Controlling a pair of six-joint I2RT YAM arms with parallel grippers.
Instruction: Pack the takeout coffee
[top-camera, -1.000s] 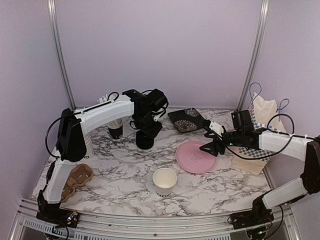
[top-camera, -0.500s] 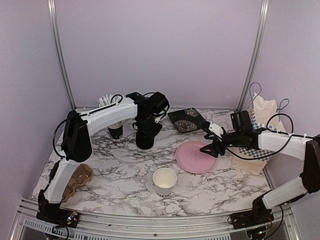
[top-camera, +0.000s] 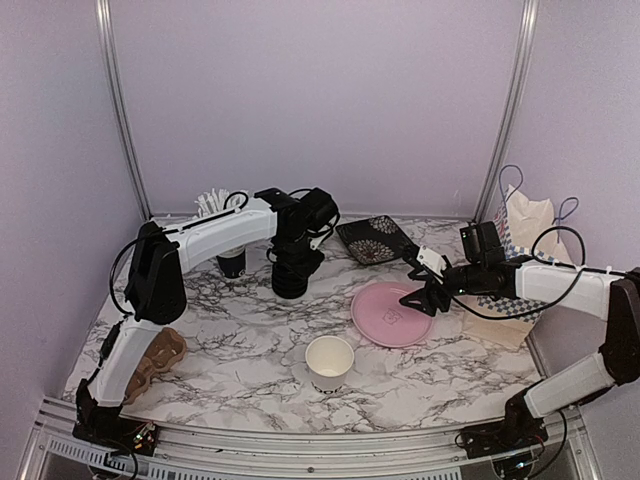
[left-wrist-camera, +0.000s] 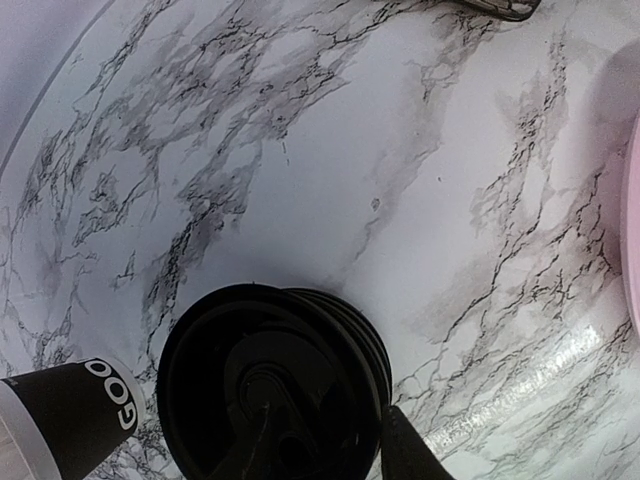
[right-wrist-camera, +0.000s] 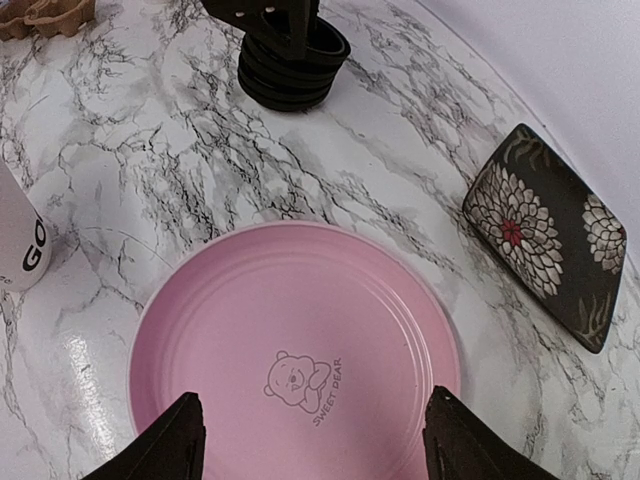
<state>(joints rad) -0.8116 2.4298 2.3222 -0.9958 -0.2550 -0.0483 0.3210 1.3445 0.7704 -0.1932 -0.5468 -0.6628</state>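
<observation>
The left end effector (left-wrist-camera: 327, 425) sits half open over the black lids (top-camera: 290, 278), one finger inside the top rim, gripping nothing. Two lids may lift stuck together, or the stack may slide. The white cup (top-camera: 329, 362) stands in front. The right end effector (right-wrist-camera: 312, 430) hangs wide open, empty, over the plate (right-wrist-camera: 300, 300).

Black veins run across the white marble-patterned desk (top-camera: 240, 330). A stack of black lids (left-wrist-camera: 270, 390) stands right at the left fingers (left-wrist-camera: 405, 455), with a black paper cup (left-wrist-camera: 65, 415) just beside it. A pink plate (right-wrist-camera: 300, 340) printed with a bear lies beneath the right fingers (right-wrist-camera: 170, 450), and a dark floral rectangular dish (right-wrist-camera: 545, 235) lies beyond them. A white paper cup (top-camera: 330, 362) stands upright between the two sets of fingers, nearer the arms' bases. A cardboard cup carrier (top-camera: 168, 348) lies well to the left of the left fingers. A paper bag (top-camera: 528, 222) sits to the right of the right fingers.
</observation>
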